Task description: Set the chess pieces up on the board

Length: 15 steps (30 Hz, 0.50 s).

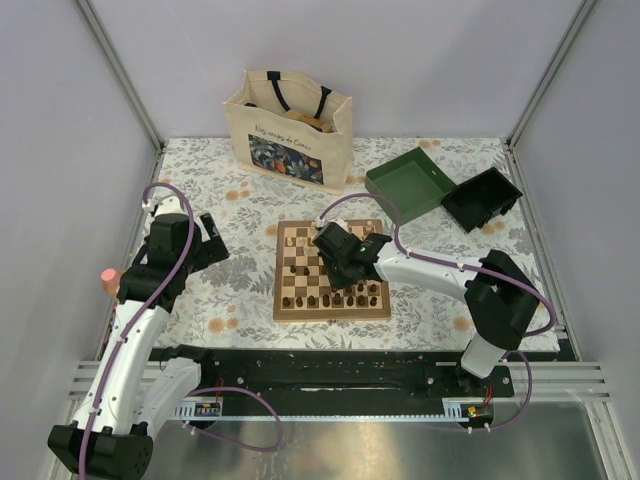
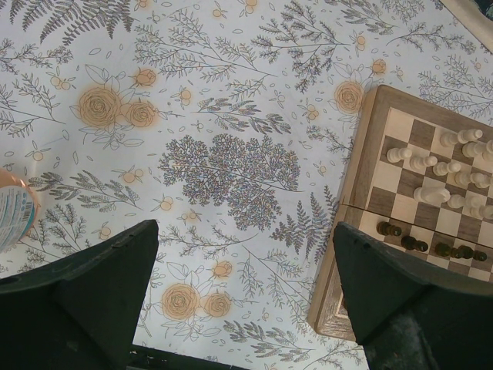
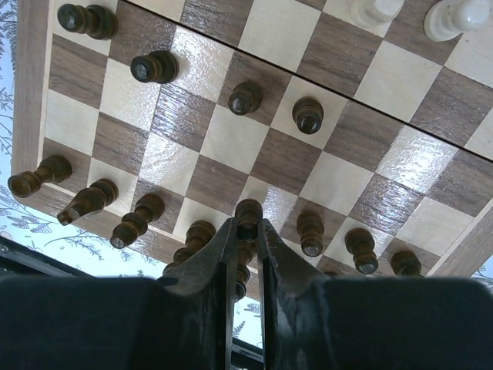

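My right end effector [image 3: 246, 225] is pinched shut on a dark piece [image 3: 248, 210], whose long axis seems to run along my fingers. It is just above the board [image 3: 31, 100], by its near edge, in the middle of the tabletop [image 2: 231, 92]. I judge the target square lies almost straight below. My left end effector [image 2: 246, 231] hangs wide open off the board's left side, farther away.

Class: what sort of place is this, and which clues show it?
Probably a robot lab test cell: left arm and right arm bolted to a metal rail, bare walls edged with aluminium struts, a chessboard staged on floral cloth.
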Each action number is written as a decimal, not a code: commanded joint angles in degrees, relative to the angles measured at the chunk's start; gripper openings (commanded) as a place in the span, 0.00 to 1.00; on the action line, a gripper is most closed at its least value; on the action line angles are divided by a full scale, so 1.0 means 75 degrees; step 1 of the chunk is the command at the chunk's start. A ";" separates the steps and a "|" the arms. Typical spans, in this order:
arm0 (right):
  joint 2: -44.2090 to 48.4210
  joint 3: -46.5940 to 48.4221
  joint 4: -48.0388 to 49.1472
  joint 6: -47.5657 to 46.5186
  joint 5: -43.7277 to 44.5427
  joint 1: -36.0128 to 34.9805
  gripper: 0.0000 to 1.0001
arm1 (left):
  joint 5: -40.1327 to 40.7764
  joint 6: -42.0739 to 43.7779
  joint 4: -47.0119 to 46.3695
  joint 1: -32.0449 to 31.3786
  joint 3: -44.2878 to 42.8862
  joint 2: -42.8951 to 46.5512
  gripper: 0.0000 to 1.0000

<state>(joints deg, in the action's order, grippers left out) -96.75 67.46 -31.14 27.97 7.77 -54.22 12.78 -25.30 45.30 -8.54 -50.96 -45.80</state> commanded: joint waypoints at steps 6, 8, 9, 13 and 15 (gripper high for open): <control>-0.0096 -0.0065 -0.0032 0.0033 0.0054 -0.0072 0.20 | -0.0074 0.0057 -0.0380 0.0060 0.0056 0.0037 0.99; -0.0143 -0.0030 -0.0032 0.0021 0.0066 -0.0072 0.20 | -0.0074 0.0057 -0.0380 0.0060 0.0056 0.0025 0.99; -0.0155 -0.0018 -0.0044 0.0010 0.0054 -0.0072 0.20 | -0.0086 0.0057 -0.0368 0.0071 0.0056 0.0036 0.99; -0.0248 0.0017 -0.0044 -0.0002 0.0147 -0.0072 0.21 | -0.0086 0.0057 -0.0368 0.0072 0.0045 0.0037 0.99; -0.0284 0.0040 -0.0044 0.0009 0.0206 -0.0072 0.21 | -0.0086 0.0057 -0.0380 0.0071 0.0045 0.0037 0.99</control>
<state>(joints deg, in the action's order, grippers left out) -98.26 67.09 -31.33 27.94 7.86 -54.28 12.67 -25.30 45.30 -8.32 -50.96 -45.80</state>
